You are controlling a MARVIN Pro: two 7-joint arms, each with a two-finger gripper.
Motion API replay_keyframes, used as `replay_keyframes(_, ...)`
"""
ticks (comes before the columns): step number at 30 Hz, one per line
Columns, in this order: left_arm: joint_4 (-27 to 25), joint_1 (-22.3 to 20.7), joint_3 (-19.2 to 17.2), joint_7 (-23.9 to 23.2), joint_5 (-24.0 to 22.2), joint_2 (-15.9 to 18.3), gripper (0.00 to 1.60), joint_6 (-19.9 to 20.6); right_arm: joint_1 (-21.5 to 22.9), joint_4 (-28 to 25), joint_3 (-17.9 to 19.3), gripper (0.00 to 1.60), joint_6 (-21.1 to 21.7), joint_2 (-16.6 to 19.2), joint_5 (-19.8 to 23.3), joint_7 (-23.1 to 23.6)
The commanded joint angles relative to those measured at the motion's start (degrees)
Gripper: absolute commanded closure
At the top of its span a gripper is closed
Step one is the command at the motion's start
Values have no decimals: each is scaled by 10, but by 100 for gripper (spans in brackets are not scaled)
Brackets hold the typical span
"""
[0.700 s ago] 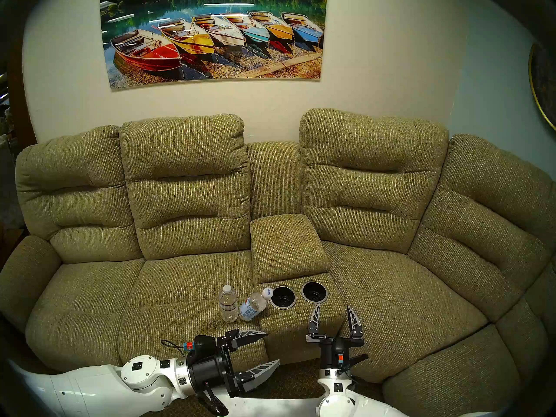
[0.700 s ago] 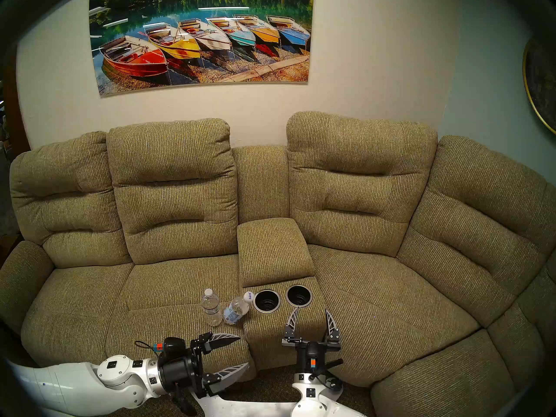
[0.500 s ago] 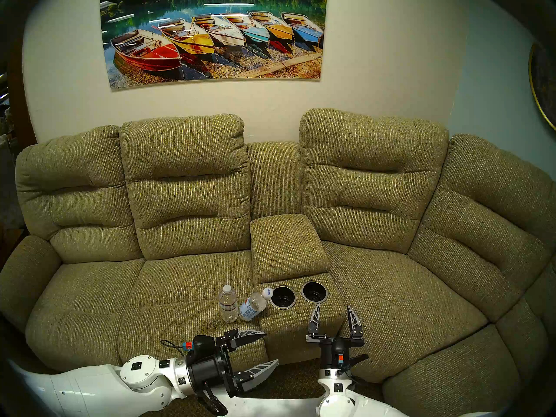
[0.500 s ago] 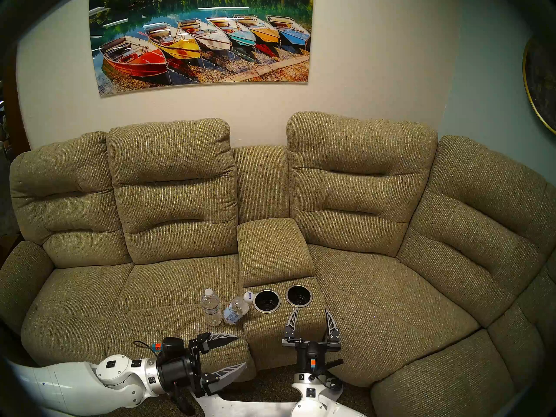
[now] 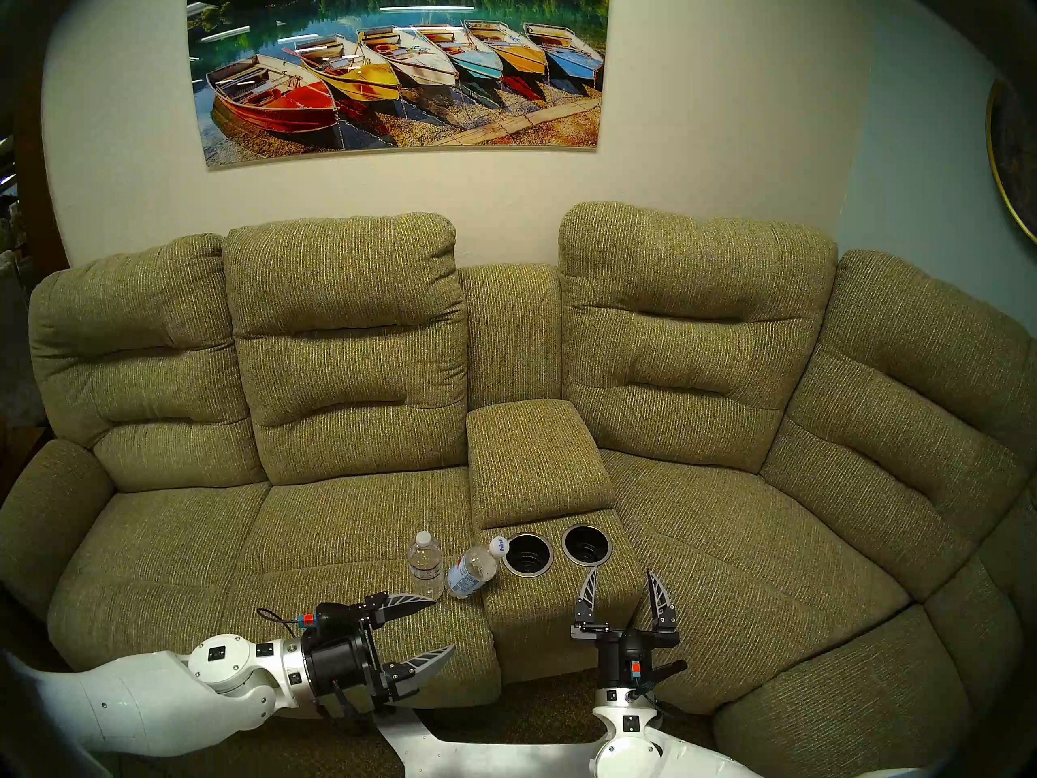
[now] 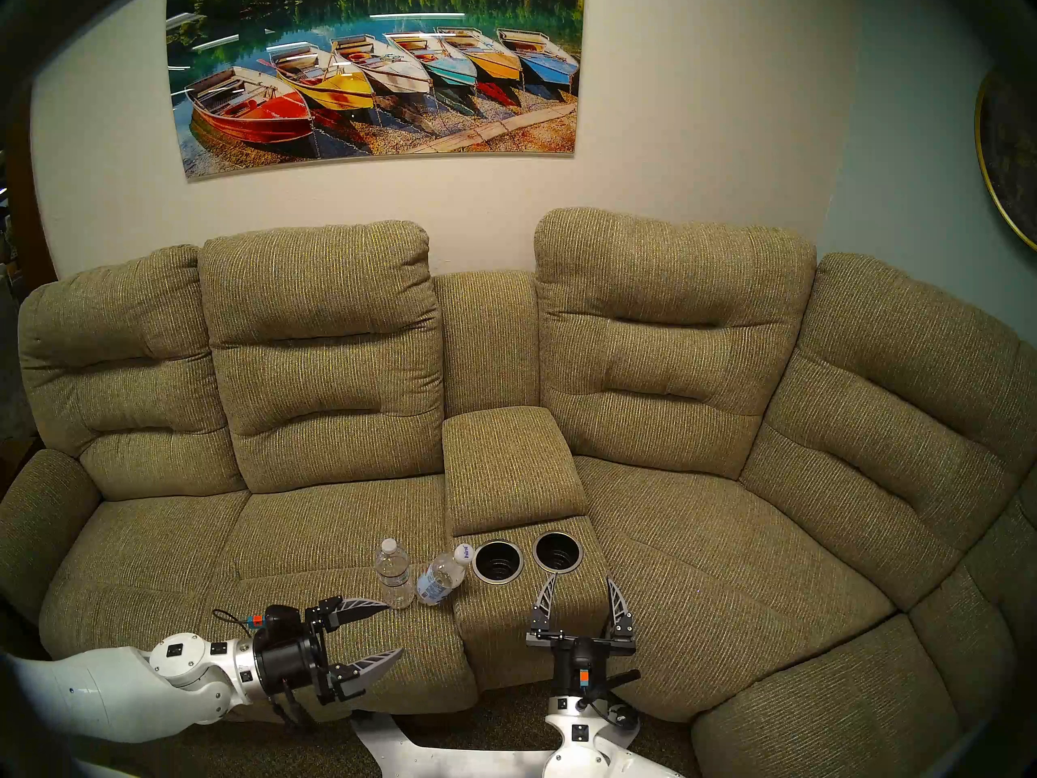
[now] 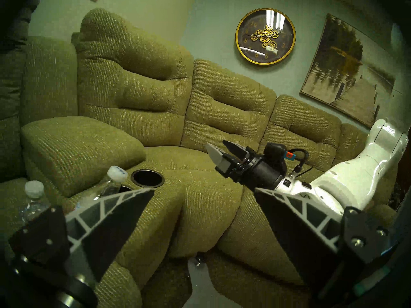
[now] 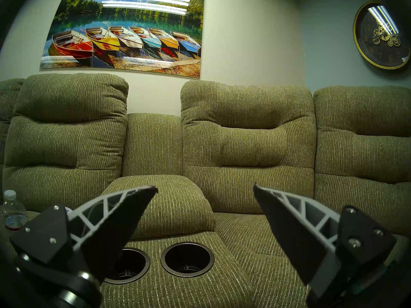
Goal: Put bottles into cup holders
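Green sofa (image 5: pixel 348 524) seats two bottles (image 5: pixel 425 563) beside cup holders (image 5: pixel 527 553).

Head pair overlooks the sofa (image 5: pixel 359 535); wrist views (low, close) share its cup holders (image 8: pixel 187 258).

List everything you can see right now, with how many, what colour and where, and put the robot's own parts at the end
Upright bottle: one, clear, white cap, pale label; on the sofa seat left of the console.
Leaning bottle: one, clear, white cap, blue-printed label; tilted against the console side, cap near the left holder's rim.
Cup holders: two, black with silvery rims, nothing in them; left holder and right holder side by side at the console front.
Sofa: one, olive-green, curved sectional.
Armrest pad: one, olive, behind the holders.
Boat picture: one, multicoloured, on the wall above the sofa.
Clock: one, dark face, gold rim, on the right-hand wall.
Lake picture: one, brownish, beside the clock.
Left gripper: black, open, near the upright bottle.
Right gripper: black, open, in front of the holders.
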Motion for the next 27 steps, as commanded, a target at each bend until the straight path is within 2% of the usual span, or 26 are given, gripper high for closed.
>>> replay_keyframes(1,43,-40,-7,-40,-8,-36,0,0,0,-4,2,0,0,-1,0,-3)
replay_keyframes(9,143,-114,-14,-72,10,-74,0,29,0,-4,1,0,-1,-1,0,-3)
replay_keyframes(13,163,-125,-29,-81,18,-84,0,42,0,-4,1,0,-1,-1,0,-2)
replay_keyframes(15,195,-148,-30,-103,20,-100,0,48,0,-4,1,0,-1,-1,0,-2)
replay_keyframes(23,239,-184,-35,-164,8,-124,0,49,0,-4,2,0,-1,-1,0,-3)
replay_keyframes(27,265,-198,-34,-181,7,-136,0,55,0,-4,2,0,0,-1,0,-3)
